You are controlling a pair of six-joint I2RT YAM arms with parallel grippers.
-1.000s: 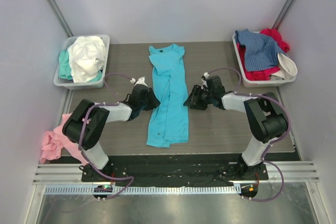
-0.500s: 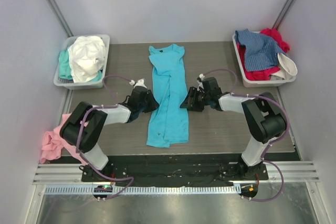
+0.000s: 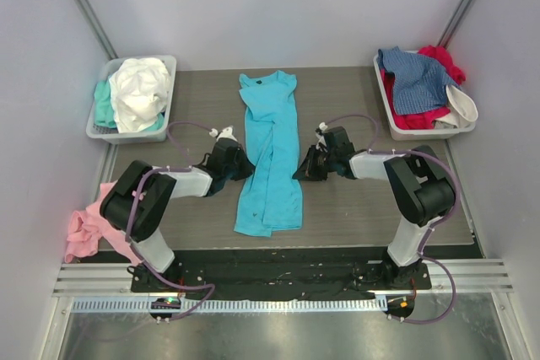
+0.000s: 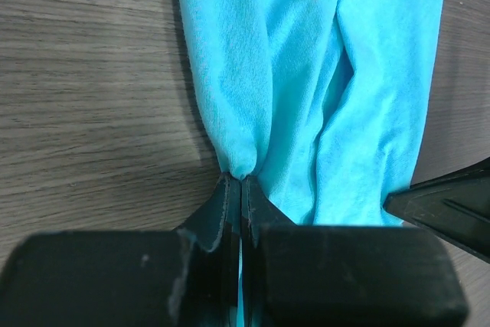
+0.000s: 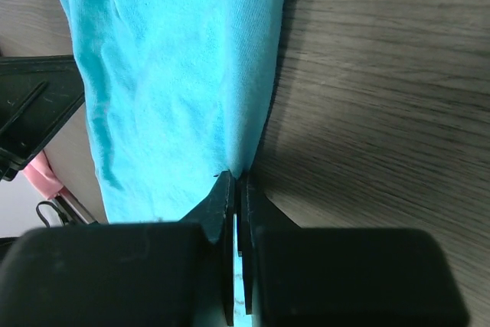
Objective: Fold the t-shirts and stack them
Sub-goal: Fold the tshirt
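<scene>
Top external view: vs a sec ago, the right arm has edged in to the turquoise tee (image 3: 272, 158), which lies lengthwise in the middle of the desk (image 3: 354, 208), already folded narrow. Now the left tool (image 4: 241, 181) pinches its left edge and the right tool (image 5: 239, 181) its right edge, both clamped tight on cloth. We judge we're set for the next fold, prob. crosswise. No brand or text legible; the dark speck (image 3: 262, 83) at the neck may be a label.
</scene>
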